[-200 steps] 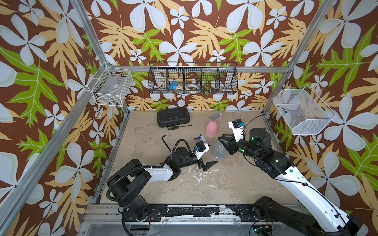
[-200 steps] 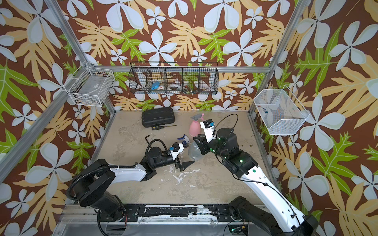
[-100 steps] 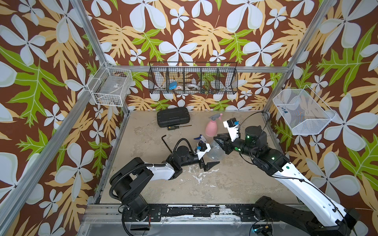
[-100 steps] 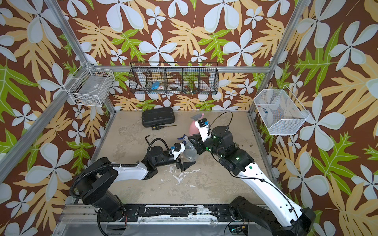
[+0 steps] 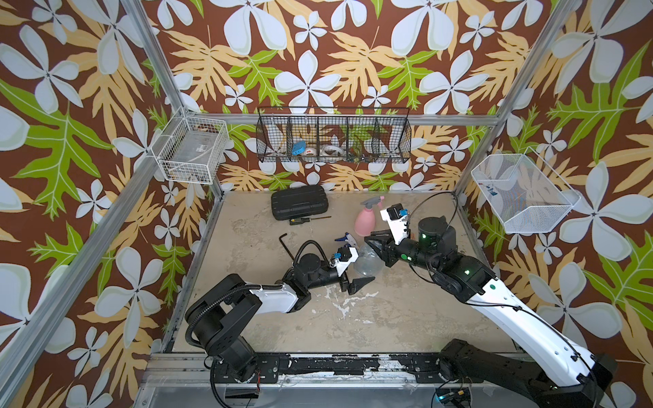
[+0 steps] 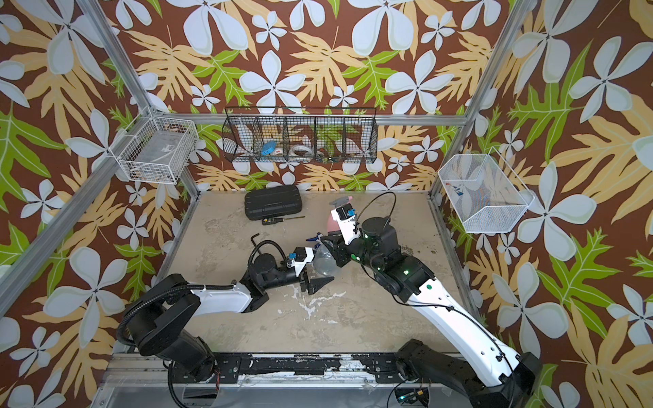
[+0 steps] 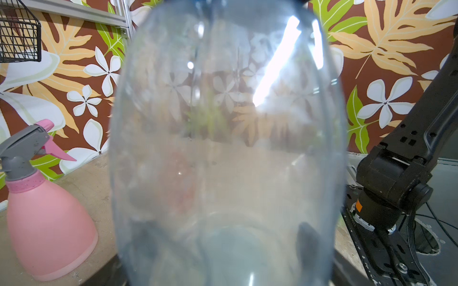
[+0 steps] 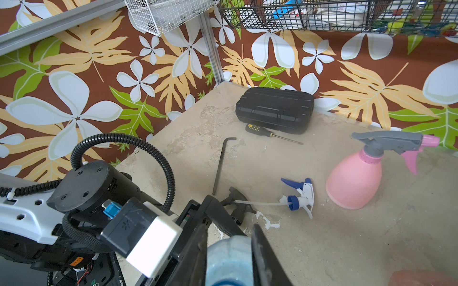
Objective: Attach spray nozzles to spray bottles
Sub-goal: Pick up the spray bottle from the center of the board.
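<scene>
A clear bluish spray bottle [image 5: 367,263] hangs tilted high above the table's middle. My right gripper [image 5: 372,247] is shut on its neck, as the right wrist view shows [image 8: 228,267]. My left gripper [image 5: 364,269] is closing around the bottle's base but does not grip it yet, and the bottle [image 7: 223,123] fills the left wrist view. The white and blue spray nozzle [image 8: 301,195] and the black nozzle [image 8: 238,200] lie loose on the table beside the left gripper. The pink bottle [image 5: 365,220] stands behind, with the pink and grey nozzle [image 8: 391,142] on it.
A black ribbed case [image 5: 299,202] sits at the back with a screwdriver [image 5: 304,220] in front of it. A black hex key [image 5: 285,243] lies left of the left wrist. Wire baskets hang on the walls: black [image 5: 334,141] and white [image 5: 192,155], [image 5: 523,194].
My right arm has carried the clear bottle leftward, in between the left jaws. The left jaws are starting to close from wide open around the bottle's base.
</scene>
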